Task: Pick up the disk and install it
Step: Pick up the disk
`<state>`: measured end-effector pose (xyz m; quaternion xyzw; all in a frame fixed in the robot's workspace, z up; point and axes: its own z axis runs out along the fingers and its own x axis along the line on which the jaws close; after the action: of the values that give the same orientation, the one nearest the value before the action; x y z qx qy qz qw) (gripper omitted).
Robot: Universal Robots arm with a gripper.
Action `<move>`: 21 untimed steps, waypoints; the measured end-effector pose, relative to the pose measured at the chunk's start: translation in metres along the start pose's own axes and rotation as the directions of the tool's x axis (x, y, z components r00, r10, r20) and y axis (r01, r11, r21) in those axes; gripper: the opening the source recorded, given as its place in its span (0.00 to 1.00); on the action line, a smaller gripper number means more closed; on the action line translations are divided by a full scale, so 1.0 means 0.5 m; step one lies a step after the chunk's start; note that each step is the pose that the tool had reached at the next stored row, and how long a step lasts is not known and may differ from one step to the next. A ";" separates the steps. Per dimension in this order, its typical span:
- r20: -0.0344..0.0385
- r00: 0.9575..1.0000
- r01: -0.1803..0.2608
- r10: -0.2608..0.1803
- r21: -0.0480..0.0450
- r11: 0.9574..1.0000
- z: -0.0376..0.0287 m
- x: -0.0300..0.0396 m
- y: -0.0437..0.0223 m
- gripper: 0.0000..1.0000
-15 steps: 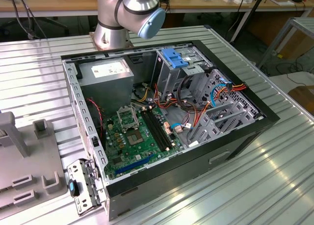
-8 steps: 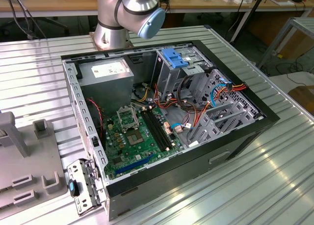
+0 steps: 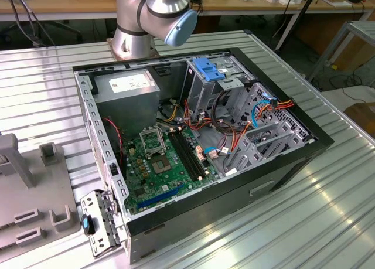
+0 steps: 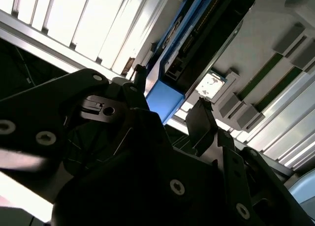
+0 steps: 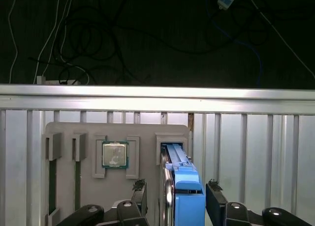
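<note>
Disk (image 5: 183, 199) stands on edge in a slot of the grey fixture tray (image 5: 142, 132), just beside the CPU chip (image 5: 115, 154) seated in the same tray. Gripper (image 5: 176, 185) straddles it: I see one finger (image 5: 139, 191) on each side of the blue carrier, spread wide, gap visible on the chip side, nothing clamped. Second wrist view agrees. In the exterior view the opened PC case (image 3: 281, 181) lies on the ribbed metal table (image 3: 328, 222), with a blue latch (image 3: 210, 68) atop its grey drive cage (image 3: 202, 93)
</note>
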<state>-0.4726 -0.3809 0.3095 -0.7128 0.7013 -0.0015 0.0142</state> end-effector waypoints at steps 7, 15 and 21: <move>0.000 1.000 0.000 0.000 0.000 1.000 0.002 -0.006 0.000 0.51; 0.000 1.000 0.000 0.000 0.000 1.000 0.004 -0.007 0.000 0.42; 0.000 1.000 0.000 0.000 0.000 1.000 0.004 -0.007 0.000 0.37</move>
<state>-0.4726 -0.3771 0.3074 -0.7128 0.7013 -0.0015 0.0142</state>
